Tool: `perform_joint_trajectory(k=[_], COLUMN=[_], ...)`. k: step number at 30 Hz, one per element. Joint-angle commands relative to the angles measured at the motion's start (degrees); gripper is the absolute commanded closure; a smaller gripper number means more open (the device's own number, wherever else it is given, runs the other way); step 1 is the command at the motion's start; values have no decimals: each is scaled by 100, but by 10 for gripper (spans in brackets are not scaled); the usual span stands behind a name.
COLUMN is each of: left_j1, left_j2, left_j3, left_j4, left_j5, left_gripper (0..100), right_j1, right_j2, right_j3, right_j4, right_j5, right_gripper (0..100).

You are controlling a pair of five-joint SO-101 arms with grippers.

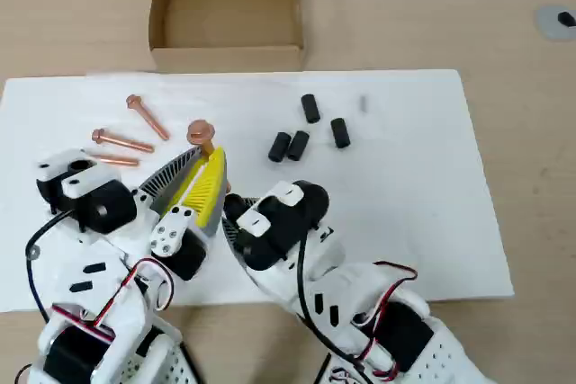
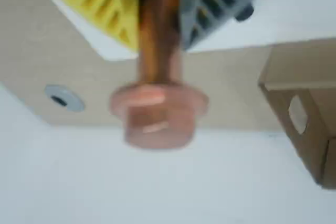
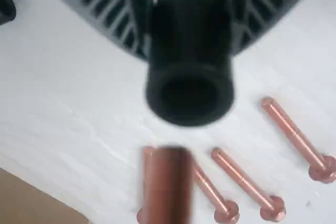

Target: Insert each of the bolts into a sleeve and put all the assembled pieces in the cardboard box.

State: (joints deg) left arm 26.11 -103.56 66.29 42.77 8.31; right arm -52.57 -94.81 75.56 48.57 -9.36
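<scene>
A copper bolt (image 2: 159, 77) and black sleeve (image 3: 189, 51) are gripped; four bolts (image 1: 121, 141), four sleeves (image 1: 310, 108) lie before the open cardboard box (image 1: 225, 58).

No readable text, numbers, labels or signs. Plain walls on cardboard box (image 1: 229, 58); bolt (image 2: 159, 66) and sleeve (image 3: 190, 51) surfaces unmarked; white sheet (image 1: 405, 222) on desk (image 1: 522, 114) blank.

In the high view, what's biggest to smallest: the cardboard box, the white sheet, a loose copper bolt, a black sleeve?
1. white sheet
2. cardboard box
3. loose copper bolt
4. black sleeve
The bolt is longer but thinner, so the last two are close.
</scene>
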Motion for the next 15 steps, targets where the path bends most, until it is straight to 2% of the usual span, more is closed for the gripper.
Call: perform_joint_trajectory(k=[1, 4, 11, 15], left_j1=[79, 114, 677, 580], left_j2=[-40, -40, -40, -40], left_j3=[-149, -255, -536, -554], left_j4=[18, 18, 325, 352], left_j5=[-18, -9, -18, -53], left_gripper=[995, 995, 995, 995], right_j1=[-40, -40, -40, -40], right_j2=[-92, -92, -84, -84], right_j3=[-13, -13, -4, -4], right_j4=[-141, -141, -123, -123], right_j5=[-62, -62, -62, -62], right_gripper=[988, 988, 988, 988])
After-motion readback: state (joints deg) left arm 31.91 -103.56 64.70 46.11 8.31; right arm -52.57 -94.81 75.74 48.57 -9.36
